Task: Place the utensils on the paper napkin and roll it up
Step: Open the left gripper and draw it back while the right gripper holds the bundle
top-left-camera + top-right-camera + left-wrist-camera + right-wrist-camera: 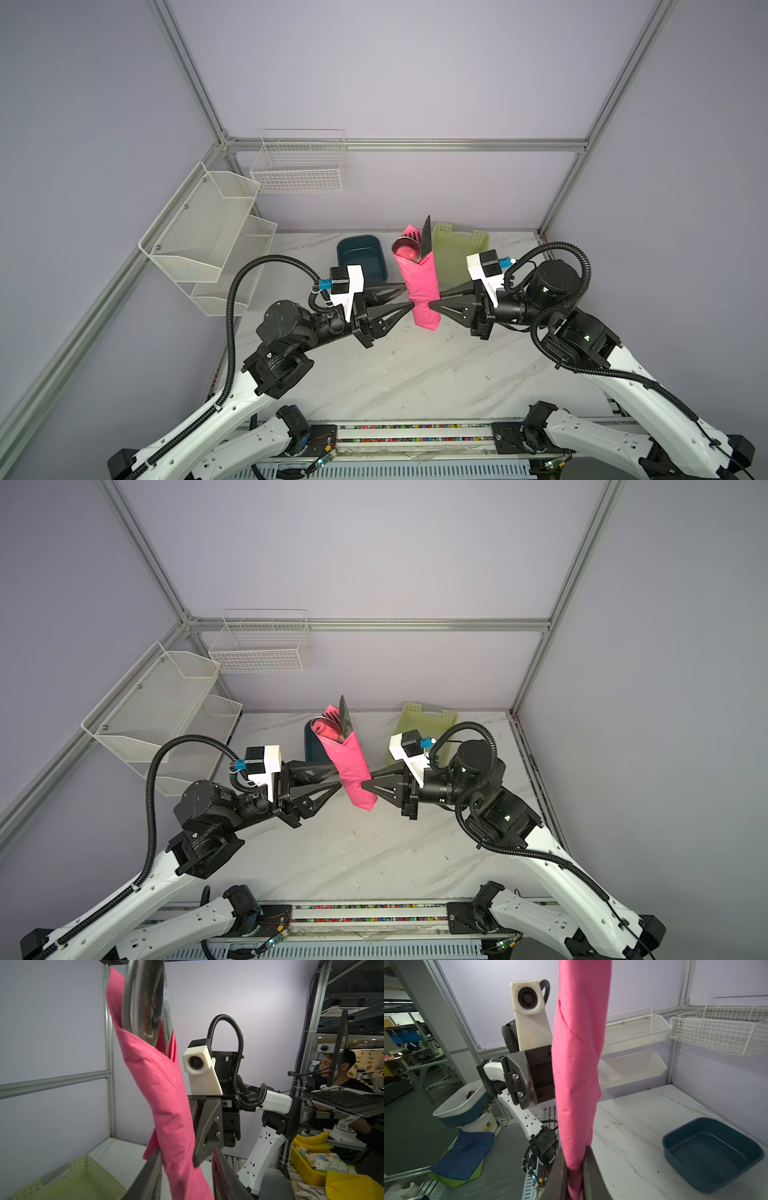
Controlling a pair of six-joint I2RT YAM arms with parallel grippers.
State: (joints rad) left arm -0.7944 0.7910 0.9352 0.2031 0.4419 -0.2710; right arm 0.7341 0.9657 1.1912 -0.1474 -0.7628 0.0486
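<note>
The pink paper napkin [422, 286] [351, 762] is rolled into a tube and stands upright in the air above the table. The utensils' shiny heads, a knife blade [426, 237] and a spoon bowl [145, 1001], stick out of its top; their handles are hidden inside. My right gripper [435, 300] [575, 1159] is shut on the roll's lower part from the right. My left gripper [409, 299] [187, 1153] is open around the roll from the left: one finger rests against the paper, and a gap shows at the other.
A teal tub [361, 257] [712, 1151] and a pale green basket [457, 249] [68, 1180] sit at the back of the marble table [415, 374]. White mesh shelves [208, 237] and a wire basket [299, 166] hang on the left and back walls.
</note>
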